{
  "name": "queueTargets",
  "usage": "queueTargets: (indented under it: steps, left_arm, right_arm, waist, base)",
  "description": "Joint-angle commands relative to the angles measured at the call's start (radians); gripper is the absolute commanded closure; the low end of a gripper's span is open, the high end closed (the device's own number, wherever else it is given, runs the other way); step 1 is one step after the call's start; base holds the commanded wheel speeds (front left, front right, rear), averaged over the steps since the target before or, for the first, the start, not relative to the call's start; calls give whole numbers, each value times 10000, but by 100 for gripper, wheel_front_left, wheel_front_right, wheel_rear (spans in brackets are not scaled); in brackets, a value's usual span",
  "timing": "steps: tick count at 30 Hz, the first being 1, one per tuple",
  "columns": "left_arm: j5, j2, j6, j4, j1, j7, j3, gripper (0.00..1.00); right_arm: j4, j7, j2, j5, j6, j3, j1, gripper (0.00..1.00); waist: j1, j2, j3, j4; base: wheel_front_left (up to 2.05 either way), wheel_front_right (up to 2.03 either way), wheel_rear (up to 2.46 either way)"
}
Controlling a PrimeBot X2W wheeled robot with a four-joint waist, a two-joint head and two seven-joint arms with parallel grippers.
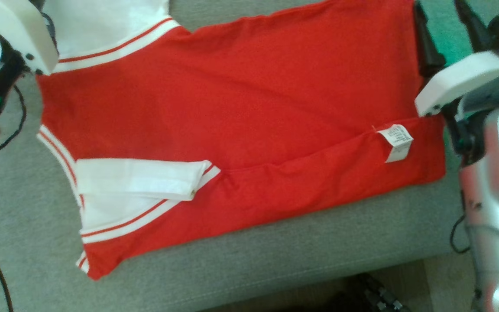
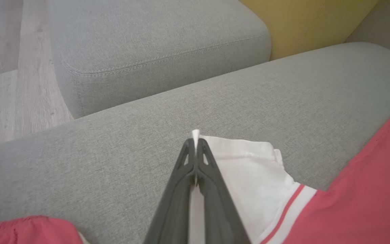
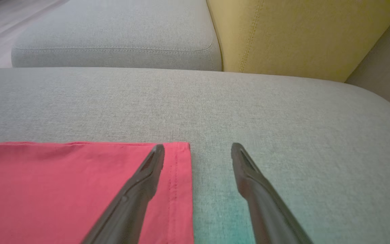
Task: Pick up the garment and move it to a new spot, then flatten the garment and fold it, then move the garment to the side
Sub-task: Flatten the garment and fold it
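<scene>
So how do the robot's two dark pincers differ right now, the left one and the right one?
The left dark two-fingered pincer is shut; the right dark two-fingered pincer stands open. The left grips the white fabric sleeve; the right holds nothing, one finger above the red fabric hem, one above the grey sofa cushion. Both have long dark fingers.
</scene>
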Motion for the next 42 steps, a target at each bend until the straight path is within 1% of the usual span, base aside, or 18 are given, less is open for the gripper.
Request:
queueTargets:
  steps: [1, 8, 12, 13, 14, 15, 16, 17, 18, 20, 23, 26, 33, 37, 42]
  left_arm:
    - [-70, 311, -35, -486, -133, -145, 298, 100]
    - [-170, 70, -44, -1066, 116, -605, 30, 100]
    - [-193, -14, -47, -1217, 218, -763, -110, 100]
    - [-198, -25, -47, -1242, 241, -797, -140, 100]
    - [-206, -31, -48, -1265, 265, -826, -166, 100]
    - [-219, -38, -49, -1285, 286, -863, -187, 100]
    - [-234, -43, -49, -1296, 310, -896, -204, 100]
    - [-249, -45, -50, -1299, 340, -929, -215, 100]
    - [-267, -50, -50, -1298, 378, -966, -221, 100]
    - [-286, -51, -50, -1300, 415, -993, -224, 100]
    - [-306, -42, -43, -1333, 513, -1142, -206, 100]
    - [-297, -37, -15, -1389, 580, -1372, -149, 100]
    - [-363, -64, 121, -1752, 1048, -2029, 59, 100]
    - [-436, -92, 235, -2381, 1908, -2366, 68, 100]
    - [-513, -213, 531, -3457, 3576, -2786, -46, 100]
  right_arm:
    - [-109, 176, -109, -86, 65, 103, -322, 0]
    - [1501, 1174, -696, -203, 65, 160, -1319, 0]
    - [2293, 1617, -881, 47, 65, 432, -1683, 0]
    - [2443, 1721, -920, 151, 65, 517, -1745, 7]
    - [2557, 1782, -945, 282, 65, 594, -1798, 27]
    - [2655, 1820, -979, 402, 65, 649, -1842, 41]
    - [2773, 1897, -1034, 470, 65, 705, -1875, 58]
    - [2880, 1954, -1075, 533, 65, 759, -1898, 72]
    - [2981, 2001, -1096, 624, 65, 805, -1906, 99]
    - [3065, 2040, -1119, 700, 65, 855, -1912, 100]
    - [3135, 1811, -1186, 882, 65, 935, -1950, 100]
    - [3087, 1243, -1215, 911, 65, 908, -2033, 100]
    - [2980, -203, -1052, 849, 65, 711, -1967, 100]
    - [2688, -753, -1031, 938, 65, 592, -1343, 100]
    - [1956, -1218, -1019, 1141, 65, 268, 79, 100]
  waist:
    - [0, 0, -151, 256]
    - [0, 0, -122, 827]
    - [0, 0, -111, 1029]
    - [0, 0, -118, 1066]
    - [0, 0, -126, 1095]
    - [0, 0, -139, 1122]
    - [0, 0, -159, 1149]
    - [0, 0, -187, 1169]
    - [0, 0, -228, 1188]
    - [0, 0, -263, 1202]
    - [0, 0, -361, 1233]
    - [0, 0, -491, 1248]
    - [0, 0, -1055, 1233]
    - [0, 0, -1460, 1309]
    - [0, 0, -2032, 1498]
  base:
    - [0, 0, 0]
    - [0, 0, 0]
    - [0, 0, 0]
    - [0, 0, 0]
    - [0, 0, 0]
    - [0, 0, 0]
    - [0, 0, 0]
    - [0, 0, 0]
    - [0, 0, 0]
    - [0, 0, 0]
    - [0, 0, 0]
    - [0, 0, 0]
    - [0, 0, 0]
    - [0, 0, 0]
    - [0, 0, 0]
